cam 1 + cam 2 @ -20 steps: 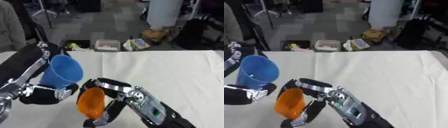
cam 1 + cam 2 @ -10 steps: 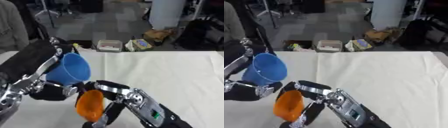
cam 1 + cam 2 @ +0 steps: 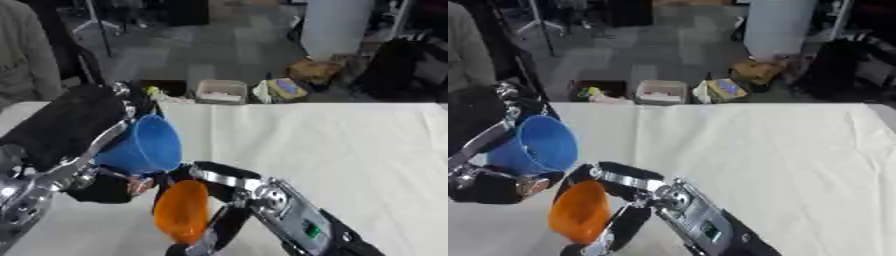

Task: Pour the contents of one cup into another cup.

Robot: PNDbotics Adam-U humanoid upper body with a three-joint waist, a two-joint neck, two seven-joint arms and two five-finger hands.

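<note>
Left eye and right both show blue cup (image 3: 535,149) probably tilting above orange cup (image 3: 579,212).

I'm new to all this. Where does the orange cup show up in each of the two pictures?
Left eye view: the orange cup sits low, left of centre, held in the right hand, just under the blue cup.
Right eye view: the same cup lies farther left, low in the picture.
Shared landmark: the blue cup directly above it in both views.
</note>
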